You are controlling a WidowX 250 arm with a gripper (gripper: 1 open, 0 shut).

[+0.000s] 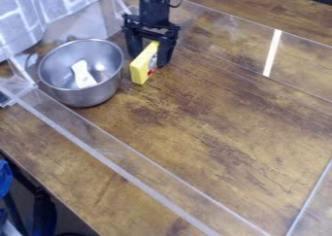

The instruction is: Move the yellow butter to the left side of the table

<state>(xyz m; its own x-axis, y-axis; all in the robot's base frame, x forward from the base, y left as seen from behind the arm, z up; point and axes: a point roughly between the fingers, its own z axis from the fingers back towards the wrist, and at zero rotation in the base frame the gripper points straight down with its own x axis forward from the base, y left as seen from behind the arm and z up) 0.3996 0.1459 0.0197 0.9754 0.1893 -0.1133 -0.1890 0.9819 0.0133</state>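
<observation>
We find the yellow butter (143, 63) on the table (220, 114), just beside the steel bowl (78, 73). Gripper (149, 53) spread wide, straddling it. Likely light, rigid, smooth-faced; we'd pinch its long sides mid-length.

yellow butter (143, 63), brown wood-grain table (220, 114)

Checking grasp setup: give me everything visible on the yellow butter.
The yellow butter is a small, bright yellow, stick-shaped block with red and white printing on one side. It lies on the dark wood table, tilted slightly, just right of the steel bowl, apparently not touching it. The open gripper points down over its far end, with black fingers either side. Whether they touch it cannot be told.
</observation>
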